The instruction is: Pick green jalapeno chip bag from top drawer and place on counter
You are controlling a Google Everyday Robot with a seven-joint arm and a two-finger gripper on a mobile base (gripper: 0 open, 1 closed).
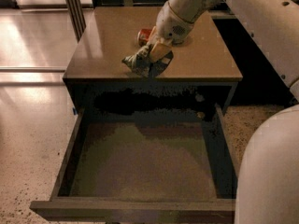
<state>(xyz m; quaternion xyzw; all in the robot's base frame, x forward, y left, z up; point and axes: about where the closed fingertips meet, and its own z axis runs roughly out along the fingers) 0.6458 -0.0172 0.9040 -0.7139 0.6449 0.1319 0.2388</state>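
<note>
Fingers (161,50): pale yellow, clenched on the green jalapeno chip bag (138,62), pinching it near its middle.

Gripper (154,59): over the table (107,36), close to the table's front edge and a little right of its middle.

Bag: crumpled, dark green with paler patches. It sticks out on both sides of the fingers and hangs low over the table's front strip. Cannot tell whether its underside touches the table top. There is a dark patch beneath the gripper at the table's front edge; it could be shadow or a fold of the bag.

White arm (187,8): comes in from above the table's back right area and slopes down toward the front edge.

Red can (144,34): on the table just behind the gripper, partly hidden by the wrist.

Top drawer (140,210): stands open in front of the table, below its front edge. It has a dark frame and a flat olive-brown bottom.

Speckled floor (32,139): left of the table.

Rounded white robot body (271,171): in front of the table, at its right.
</note>
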